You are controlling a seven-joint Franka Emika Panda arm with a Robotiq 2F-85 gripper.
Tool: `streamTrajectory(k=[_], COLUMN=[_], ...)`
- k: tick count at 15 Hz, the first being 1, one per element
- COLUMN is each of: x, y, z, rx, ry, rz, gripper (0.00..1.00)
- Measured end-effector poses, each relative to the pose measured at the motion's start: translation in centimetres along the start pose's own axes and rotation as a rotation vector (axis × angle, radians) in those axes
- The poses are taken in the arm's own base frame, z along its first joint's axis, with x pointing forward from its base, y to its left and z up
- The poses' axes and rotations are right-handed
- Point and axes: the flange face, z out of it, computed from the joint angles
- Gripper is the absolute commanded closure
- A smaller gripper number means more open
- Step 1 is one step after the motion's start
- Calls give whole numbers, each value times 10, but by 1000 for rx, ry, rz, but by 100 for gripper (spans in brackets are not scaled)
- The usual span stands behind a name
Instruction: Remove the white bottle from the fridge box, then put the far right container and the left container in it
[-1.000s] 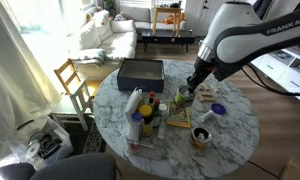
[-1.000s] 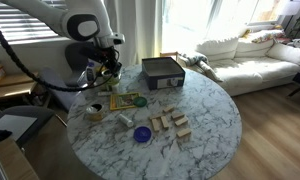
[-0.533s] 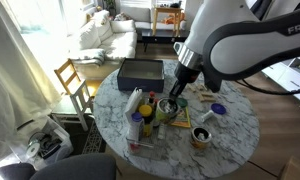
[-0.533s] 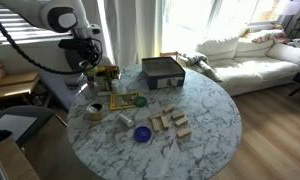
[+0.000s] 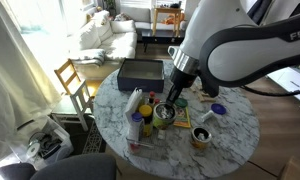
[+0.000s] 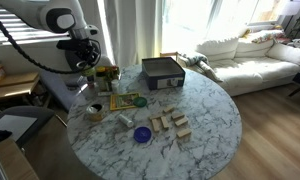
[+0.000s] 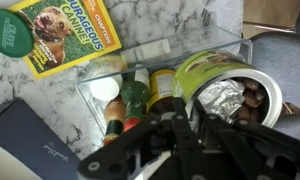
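Your fingers (image 7: 182, 128) are clamped on the rim of the green can (image 7: 228, 85), which hangs just above one end of the clear bin (image 7: 190, 42) on the table (image 7: 160, 20). The bin's long axis runs off towards the bottles (image 7: 140, 95) crowding its other end, so your drop is straight down. The white bottle (image 5: 136, 103) seems to stand at the bin's edge; inside or beside, I can't tell. The tan tin (image 5: 200, 137) sits well apart.
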Motion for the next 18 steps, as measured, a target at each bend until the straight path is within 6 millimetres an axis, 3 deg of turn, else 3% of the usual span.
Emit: streamTrajectory(k=[3,9,18], x=[1,8,16], y=[-6,-24,-20], z=[9,55,67], rx=[15,79,76], ry=[-11,-27,4], rz=[-19,-72,-100], gripper=[97,97,97])
